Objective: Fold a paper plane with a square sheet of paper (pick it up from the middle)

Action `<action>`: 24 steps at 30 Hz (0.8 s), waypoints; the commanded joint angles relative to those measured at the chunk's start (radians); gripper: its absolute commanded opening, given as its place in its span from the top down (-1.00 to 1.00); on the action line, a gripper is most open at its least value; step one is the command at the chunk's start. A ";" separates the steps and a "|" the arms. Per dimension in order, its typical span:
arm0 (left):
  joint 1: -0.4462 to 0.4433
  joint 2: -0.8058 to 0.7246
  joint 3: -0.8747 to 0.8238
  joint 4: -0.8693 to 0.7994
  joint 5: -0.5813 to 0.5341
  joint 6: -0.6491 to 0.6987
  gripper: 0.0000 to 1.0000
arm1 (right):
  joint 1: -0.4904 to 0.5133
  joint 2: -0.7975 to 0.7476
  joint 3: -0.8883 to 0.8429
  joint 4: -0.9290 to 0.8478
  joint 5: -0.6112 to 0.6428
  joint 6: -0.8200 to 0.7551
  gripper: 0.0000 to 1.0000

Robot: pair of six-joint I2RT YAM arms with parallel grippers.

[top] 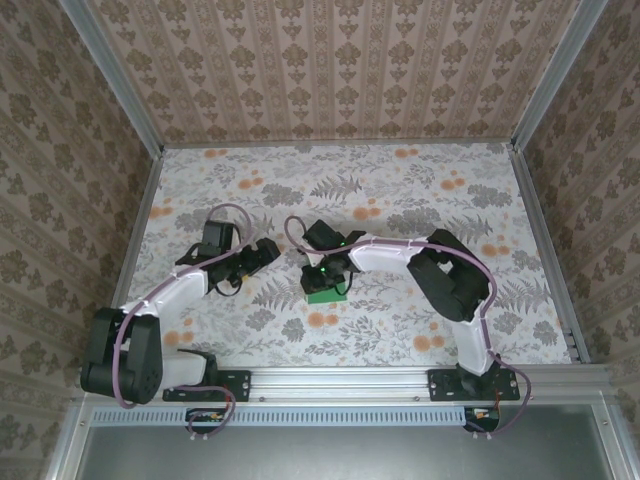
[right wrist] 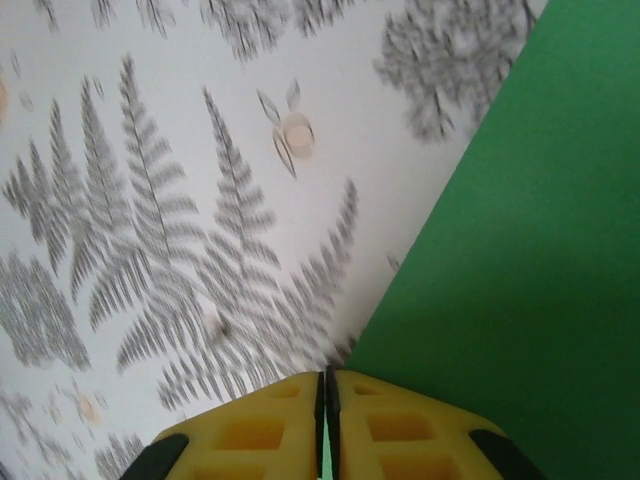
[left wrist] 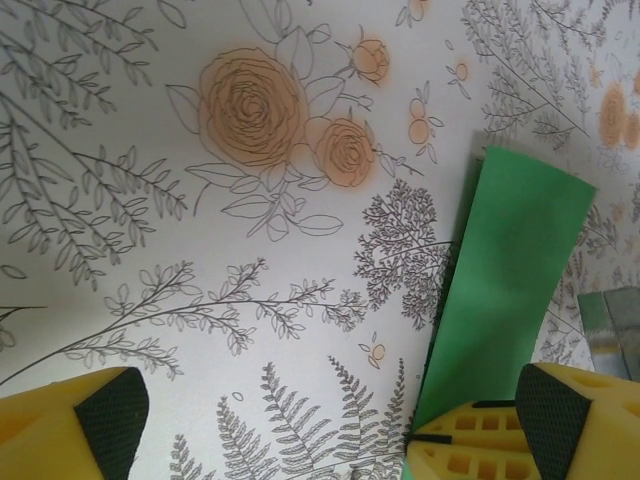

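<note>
Right jaws over green paper (top: 326, 294), mid-table (top: 450, 215); left jaws near, apart.

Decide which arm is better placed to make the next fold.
Right, probably: the right gripper is shut on the square sheet of paper; the left gripper hangs open beside it.

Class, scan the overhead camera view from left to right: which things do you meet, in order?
left arm's shoulder → left gripper → green paper → right arm's elbow
</note>
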 commanded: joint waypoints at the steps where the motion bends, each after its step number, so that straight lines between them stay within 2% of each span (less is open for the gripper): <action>1: -0.020 0.013 -0.007 0.051 0.050 0.019 -0.90 | -0.026 -0.097 -0.052 -0.057 -0.057 -0.065 0.62; 4: -0.058 0.025 0.004 0.089 0.079 0.019 -0.79 | -0.045 -0.212 -0.127 0.049 -0.072 0.056 0.26; 6: -0.095 0.042 0.021 0.110 0.089 0.022 -0.71 | -0.066 -0.282 -0.177 0.087 -0.025 0.125 0.10; 7: -0.117 0.057 0.035 0.119 0.094 0.025 -0.59 | -0.078 -0.312 -0.205 0.095 0.006 0.155 0.05; 10: -0.175 0.123 0.090 0.140 0.117 0.041 -0.22 | -0.134 -0.383 -0.284 0.104 0.066 0.224 -0.04; 12: -0.234 0.171 0.122 0.168 0.133 0.041 -0.05 | -0.176 -0.421 -0.343 0.126 0.068 0.257 -0.08; 17: -0.303 0.291 0.186 0.223 0.143 0.021 0.17 | -0.249 -0.476 -0.439 0.157 0.035 0.282 -0.18; 24: -0.338 0.423 0.256 0.209 0.125 0.010 0.46 | -0.270 -0.430 -0.468 0.185 -0.053 0.287 -0.16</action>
